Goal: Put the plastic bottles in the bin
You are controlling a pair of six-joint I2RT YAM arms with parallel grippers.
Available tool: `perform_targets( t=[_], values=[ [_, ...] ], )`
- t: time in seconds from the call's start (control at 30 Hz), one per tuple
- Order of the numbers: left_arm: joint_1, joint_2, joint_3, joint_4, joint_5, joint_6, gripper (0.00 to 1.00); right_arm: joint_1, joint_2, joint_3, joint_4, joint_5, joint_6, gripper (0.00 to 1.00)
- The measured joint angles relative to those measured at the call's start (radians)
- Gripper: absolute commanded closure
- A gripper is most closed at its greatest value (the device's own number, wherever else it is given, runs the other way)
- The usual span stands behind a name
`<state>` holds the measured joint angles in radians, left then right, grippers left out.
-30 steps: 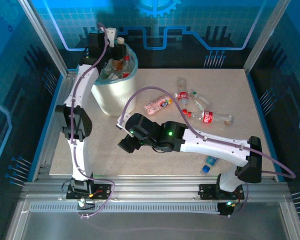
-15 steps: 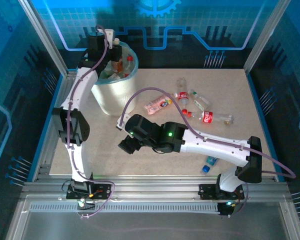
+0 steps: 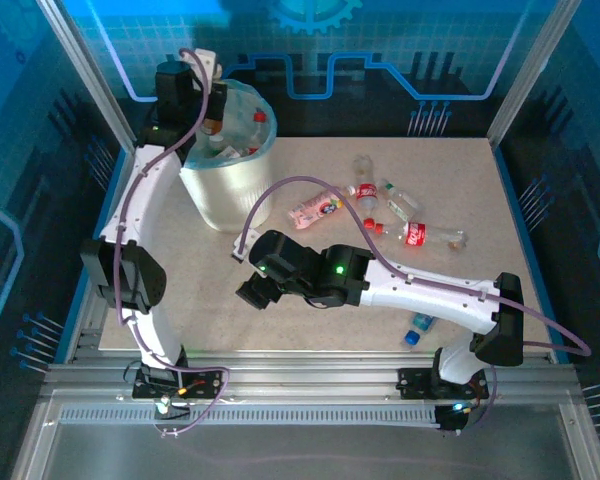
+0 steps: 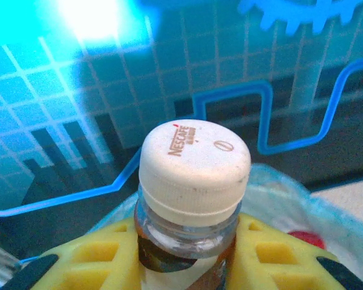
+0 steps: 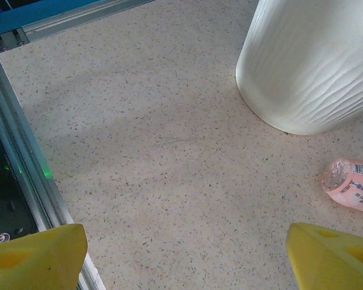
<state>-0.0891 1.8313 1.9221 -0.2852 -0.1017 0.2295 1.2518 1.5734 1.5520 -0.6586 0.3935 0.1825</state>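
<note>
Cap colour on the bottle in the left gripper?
The cap of the bottle is white with reddish-brown Nescafe lettering; clearest in the left wrist view.

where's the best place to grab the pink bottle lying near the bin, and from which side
Grip the pink bottle across the middle of its labelled body, coming down from above. It lies on its side on the table, apart from the bin, so both long flanks are free; close crosswise to its length.
</note>
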Motion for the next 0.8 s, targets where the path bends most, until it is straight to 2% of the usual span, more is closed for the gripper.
perform_targets(
  t=[0.1, 0.17, 0.27, 0.3, 0.37, 0.5, 0.67, 0.8],
  values=[
    [0.000, 0.000, -0.037, -0.029, -0.011, 0.067, 0.67, 0.000, 0.000, 0.000, 0.000, 0.000, 0.000, 0.14],
    [0.000, 0.001, -0.047, -0.045, -0.016, 0.111, 0.63, 0.000, 0.000, 0.000, -0.001, 0.000, 0.000, 0.14],
    [0.000, 0.001, -0.047, -0.049, -0.019, 0.153, 0.37, 0.000, 0.000, 0.000, -0.006, 0.001, 0.000, 0.14],
    [-0.001, 0.001, -0.047, -0.049, -0.019, 0.159, 0.31, 0.000, 0.000, 0.000, -0.008, 0.003, 0.000, 0.14],
    [-0.002, 0.001, -0.047, -0.050, -0.020, 0.159, 0.27, 0.000, 0.002, 0.000, -0.008, 0.007, 0.002, 0.14],
    [-0.008, 0.002, -0.032, -0.055, -0.021, 0.144, 0.27, 0.004, 0.006, 0.000, -0.016, 0.016, 0.004, 0.14],
    [-0.014, 0.002, 0.006, -0.062, -0.017, 0.115, 0.40, 0.010, 0.013, 0.000, -0.026, 0.019, 0.004, 0.14],
    [-0.014, 0.008, 0.013, -0.077, -0.019, 0.109, 0.41, 0.011, 0.014, 0.000, -0.027, 0.024, 0.004, 0.14]
  ],
)
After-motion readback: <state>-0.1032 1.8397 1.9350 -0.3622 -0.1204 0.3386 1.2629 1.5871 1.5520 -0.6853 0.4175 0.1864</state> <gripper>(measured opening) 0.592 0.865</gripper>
